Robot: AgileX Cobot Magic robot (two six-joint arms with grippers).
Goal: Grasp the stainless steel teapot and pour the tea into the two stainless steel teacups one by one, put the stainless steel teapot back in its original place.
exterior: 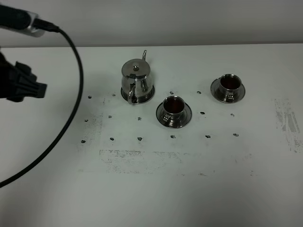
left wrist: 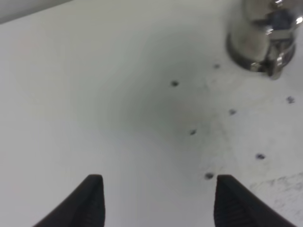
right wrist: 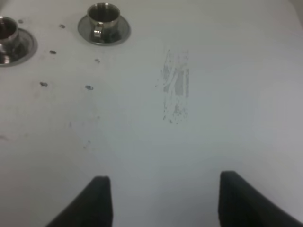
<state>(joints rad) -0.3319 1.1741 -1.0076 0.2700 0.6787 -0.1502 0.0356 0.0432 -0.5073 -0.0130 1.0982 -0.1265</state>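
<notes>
Steel teapot [exterior: 136, 81] sits on its coaster dish [exterior: 148, 97], both teacups [exterior: 173, 108] [exterior: 229, 84] holding reddish-brown tea [exterior: 174, 104]. The wrist views show the jaws: left gripper [left wrist: 158, 201] and right gripper [right wrist: 163, 201] both spread wide, holding nothing, over bare white table [exterior: 189, 189].

A white table [exterior: 151, 189] fills almost all of the view. Its surface has small dark marks and grey scuffed patches. Behind the far edge stands a plain grey wall [exterior: 189, 21].

Left gripper [left wrist: 158, 201] fingers spread wide, empty, right gripper [right wrist: 161, 201] fingers likewise apart, empty
</notes>
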